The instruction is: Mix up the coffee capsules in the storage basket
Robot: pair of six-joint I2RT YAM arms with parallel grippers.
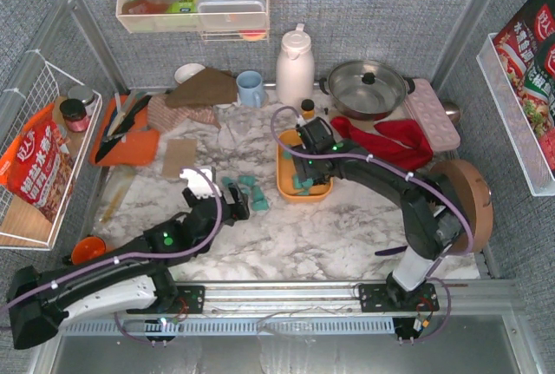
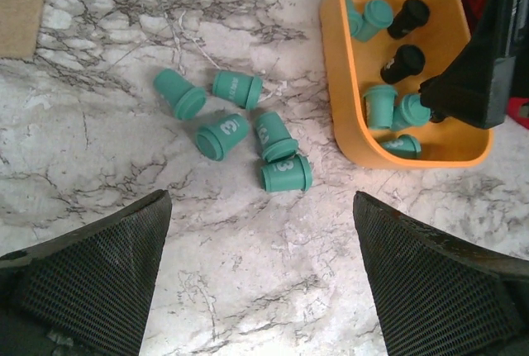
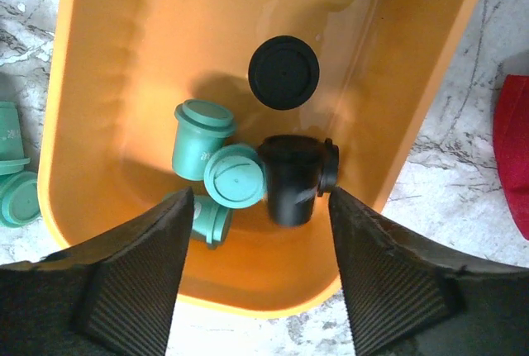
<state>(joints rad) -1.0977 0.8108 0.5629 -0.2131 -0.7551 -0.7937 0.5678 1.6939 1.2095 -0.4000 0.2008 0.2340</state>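
Observation:
The orange storage basket (image 1: 280,176) stands mid-table. It holds several coffee capsules: a black one (image 3: 293,178) on its side, another black one (image 3: 283,72) further in, and teal ones (image 3: 216,160) beside them. My right gripper (image 3: 260,240) hangs open just above the basket's near end (image 3: 99,83), with the lying black capsule just beyond its fingertips and gripped by neither. Several teal capsules (image 2: 240,133) lie loose on the marble left of the basket (image 2: 345,125). My left gripper (image 2: 260,257) is wide open over bare marble, just short of them.
Behind the basket stand a white jug (image 1: 295,66), a lidded pot (image 1: 368,88), a blue mug (image 1: 251,88) and a pink egg tray (image 1: 432,114). A red cloth (image 1: 395,141) lies to the right. An orange mat with utensils (image 1: 126,135) and wire racks (image 1: 35,157) flank the left.

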